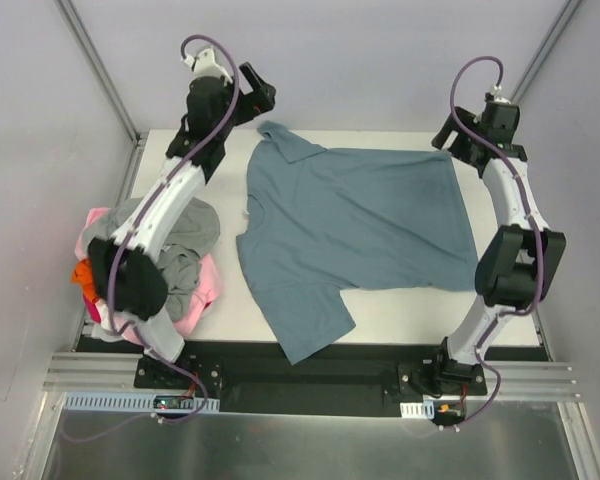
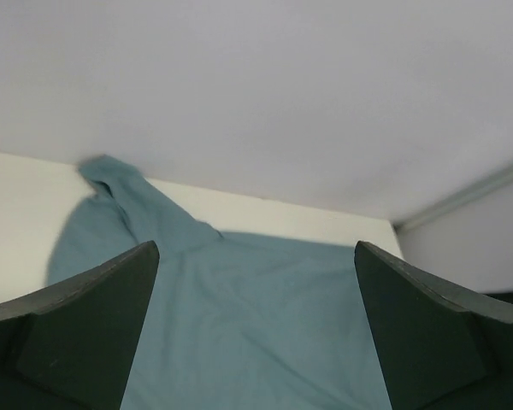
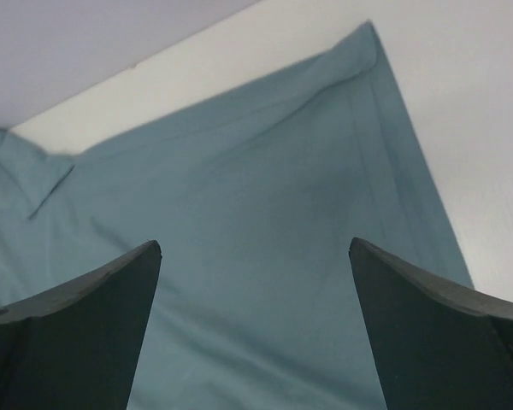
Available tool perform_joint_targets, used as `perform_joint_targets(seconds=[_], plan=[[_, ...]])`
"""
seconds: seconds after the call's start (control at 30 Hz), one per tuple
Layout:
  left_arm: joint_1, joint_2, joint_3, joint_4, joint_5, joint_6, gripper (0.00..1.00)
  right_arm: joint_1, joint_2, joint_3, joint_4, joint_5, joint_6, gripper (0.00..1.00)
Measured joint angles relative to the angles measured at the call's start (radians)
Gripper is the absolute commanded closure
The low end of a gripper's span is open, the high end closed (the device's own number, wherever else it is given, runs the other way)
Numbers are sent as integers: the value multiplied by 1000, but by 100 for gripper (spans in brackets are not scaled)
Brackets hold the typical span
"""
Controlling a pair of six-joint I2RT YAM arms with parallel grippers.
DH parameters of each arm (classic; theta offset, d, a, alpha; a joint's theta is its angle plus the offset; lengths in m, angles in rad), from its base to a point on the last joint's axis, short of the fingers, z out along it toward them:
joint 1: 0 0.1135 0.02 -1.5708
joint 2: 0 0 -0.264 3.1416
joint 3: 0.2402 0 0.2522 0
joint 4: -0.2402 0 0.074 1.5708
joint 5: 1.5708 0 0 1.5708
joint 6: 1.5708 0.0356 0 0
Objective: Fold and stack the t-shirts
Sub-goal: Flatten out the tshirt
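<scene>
A teal t-shirt (image 1: 350,225) lies spread flat across the white table, neck to the left, one sleeve at the far left corner and the other hanging over the near edge. It also shows in the left wrist view (image 2: 239,316) and the right wrist view (image 3: 256,213). My left gripper (image 1: 258,97) is open and empty, raised above the far sleeve. My right gripper (image 1: 448,138) is open and empty, raised above the shirt's far right hem corner. A pile of unfolded shirts (image 1: 185,265), grey, pink and orange, sits at the table's left edge.
The white table (image 1: 500,320) is bounded by grey enclosure walls at the back and sides. The left arm (image 1: 160,215) reaches over the pile of shirts. A black rail (image 1: 310,385) runs along the near edge with both arm bases on it.
</scene>
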Motion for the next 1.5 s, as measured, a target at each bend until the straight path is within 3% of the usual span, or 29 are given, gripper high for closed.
perform_joint_targets(seconds=[0.2, 0.4, 0.57, 0.8, 1.07, 1.5], plan=[[-121, -372, -389, -50, 13, -106, 5, 16, -175, -243, -14, -26, 18, 4], [-103, -386, -608, -177, 82, -254, 13, 20, -215, -334, -52, -34, 71, 4], [-198, -352, -671, -203, 124, -355, 27, 20, -286, -418, -86, -48, 109, 4], [-251, -270, -736, -210, 148, -450, 33, 19, -317, -536, -118, -40, 143, 4], [-251, -272, -862, -240, 58, -502, 38, 19, -259, -580, -116, -22, 170, 4], [-251, -234, -938, -261, -36, -513, 39, 19, -236, -699, -106, 27, 168, 4]])
